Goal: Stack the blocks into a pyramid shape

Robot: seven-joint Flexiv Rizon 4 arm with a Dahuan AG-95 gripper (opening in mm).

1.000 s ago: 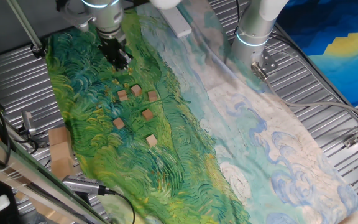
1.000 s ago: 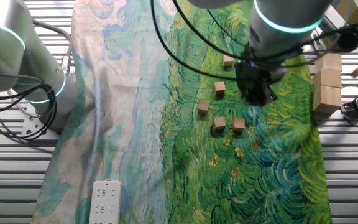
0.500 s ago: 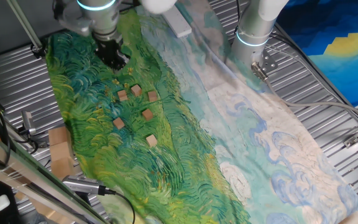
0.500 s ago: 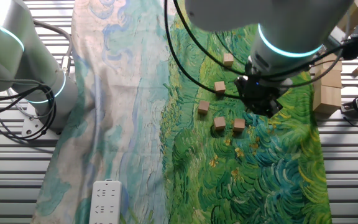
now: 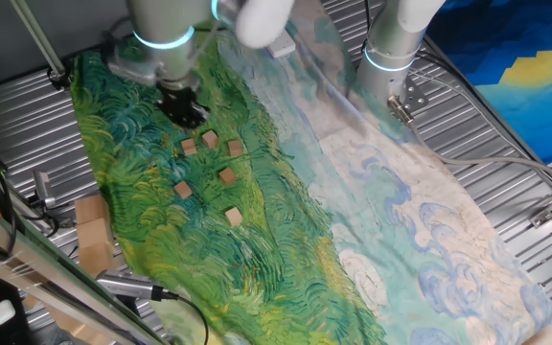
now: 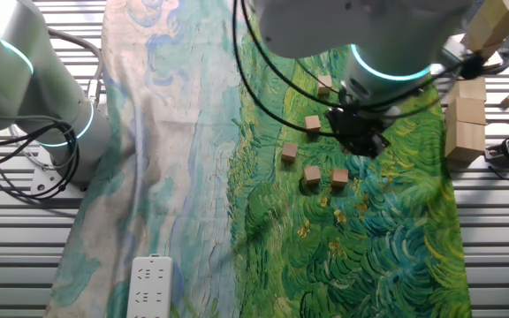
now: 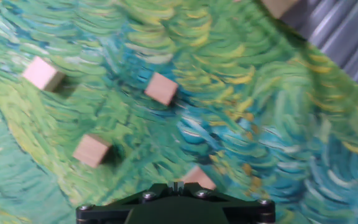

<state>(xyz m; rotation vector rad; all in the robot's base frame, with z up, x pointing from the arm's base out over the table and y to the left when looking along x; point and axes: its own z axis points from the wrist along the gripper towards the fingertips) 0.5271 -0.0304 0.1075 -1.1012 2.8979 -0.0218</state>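
Note:
Several small light-brown wooden blocks lie apart on the green painted cloth [image 5: 142, 192], none stacked. In one fixed view they include the blocks at the back [image 5: 209, 139], in the middle [image 5: 227, 176] and nearest the front [image 5: 233, 217]. The other fixed view shows them too [image 6: 312, 124]. My gripper [image 5: 186, 113] hangs just beyond the back blocks, shut and empty; it also shows in the other fixed view [image 6: 361, 143]. In the hand view the gripper [image 7: 176, 185] is over one block [image 7: 197, 177], with others ahead [image 7: 161, 88].
Larger tan pieces lie off the cloth's edge [image 6: 467, 124] [image 5: 92, 235]. A second arm's base [image 5: 391, 48] stands at the far side on the pale cloth. A white power strip [image 6: 151, 287] lies on the cloth. Ribbed metal table surrounds the cloth.
My gripper has shifted a little toward the back blocks and the arm above it has swung round. The blocks have not moved.

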